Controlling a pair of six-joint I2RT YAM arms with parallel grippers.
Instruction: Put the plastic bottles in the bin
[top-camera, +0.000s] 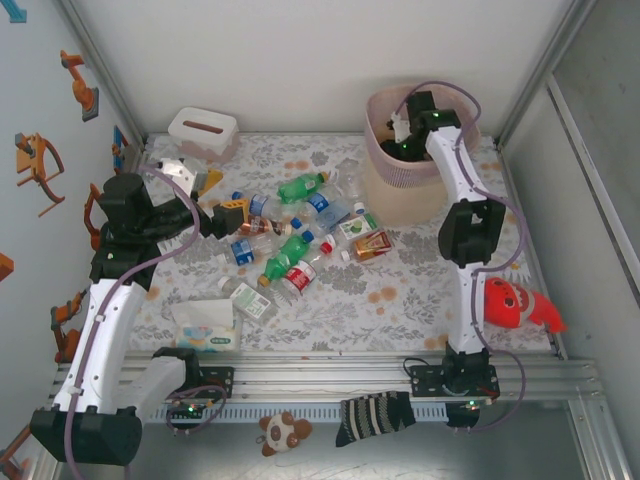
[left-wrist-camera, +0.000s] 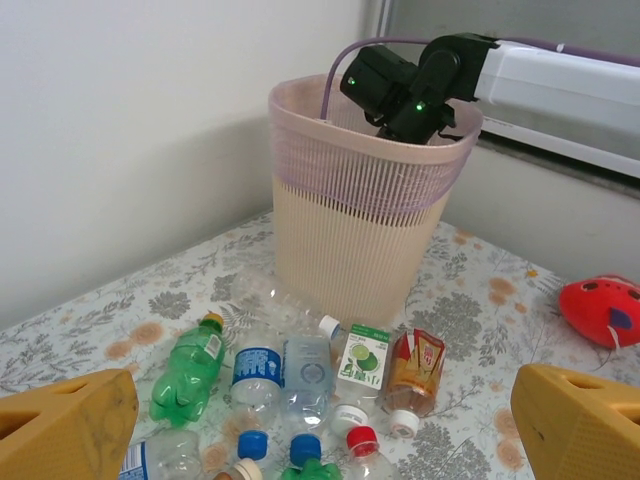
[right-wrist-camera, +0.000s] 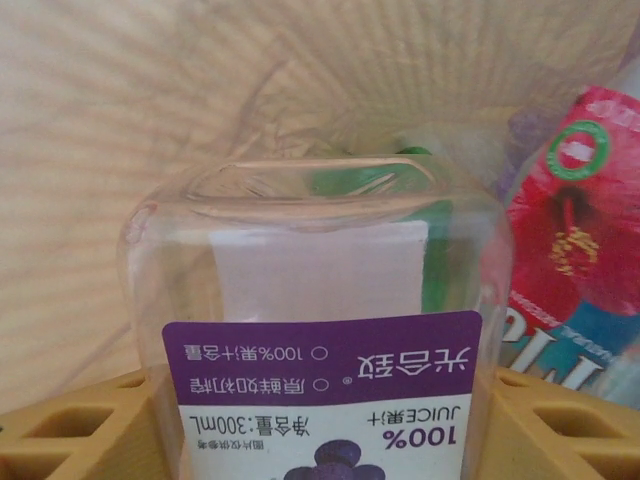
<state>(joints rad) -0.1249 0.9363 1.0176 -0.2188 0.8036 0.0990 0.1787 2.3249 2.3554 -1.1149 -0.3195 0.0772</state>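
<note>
Right jaws are down inside the bin (left-wrist-camera: 340, 260), clenched on a juice bottle (right-wrist-camera: 320, 300). Their fingers (right-wrist-camera: 90, 440) press its two flanks, and its base end points away from the wrist, deeper into the bin. The bottle is clear, squarish and empty-looking, with a purple label reading 100% juice. A red-labelled bottle (right-wrist-camera: 575, 220) lies just beside it against the bin wall. Risks, as I judge them: the smooth thin walls could slip or buckle if I open unevenly. If I lift before opening, the bottle leaves the bin with the arm. The wrist and its cable sit at the rim, so a careless withdrawal could snag the pink liner (left-wrist-camera: 370, 165) or tip the bin. Left jaws are released, fingers (left-wrist-camera: 65, 430) wide apart, high over the other bottles (top-camera: 295, 240) scattered on the desk (top-camera: 400, 300), away from the bin. A hasty sweep down there could roll them out of reach.
</note>
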